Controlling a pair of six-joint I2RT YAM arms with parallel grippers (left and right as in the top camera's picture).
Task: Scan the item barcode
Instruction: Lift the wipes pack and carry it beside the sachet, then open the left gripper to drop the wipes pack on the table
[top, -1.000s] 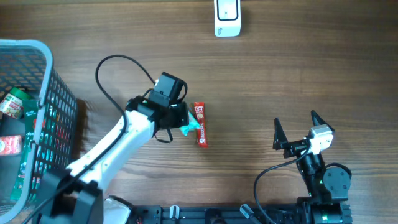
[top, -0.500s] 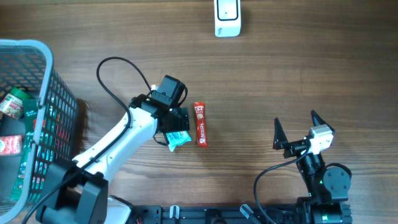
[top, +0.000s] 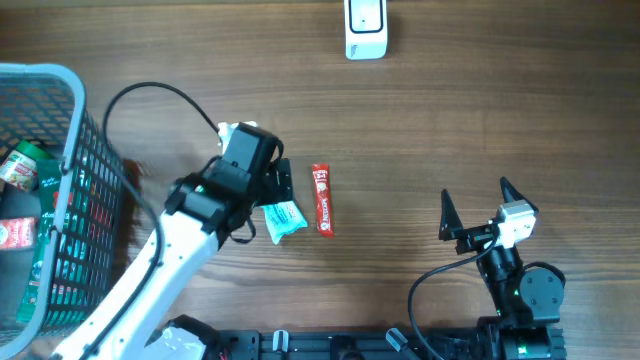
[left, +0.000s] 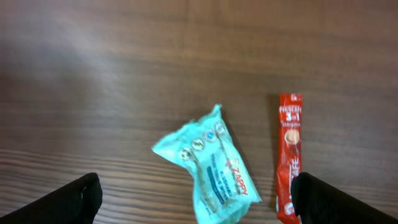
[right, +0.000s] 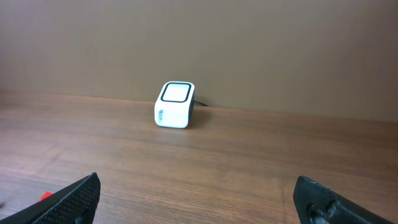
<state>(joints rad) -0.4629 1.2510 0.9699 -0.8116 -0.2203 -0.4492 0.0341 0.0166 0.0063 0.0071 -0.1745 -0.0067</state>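
Shows the left gripper (left: 196, 190), jaws newly spread and empty, above the teal Zappy packet (left: 211, 165) just dropped on the table (top: 480, 110) beside a red Nescafé sachet (left: 290, 155), well apart from the white scanner (top: 365, 28) (right gripper (right: 198, 193) likewise open, idle), suggesting a regrasp is needed.

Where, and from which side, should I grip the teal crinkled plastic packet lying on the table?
Grip the teal crinkled plastic packet across its narrow middle, coming straight down from above. It lies flat and slanted, so turn the jaws across its short width. One end sits close to the red stick sachet.
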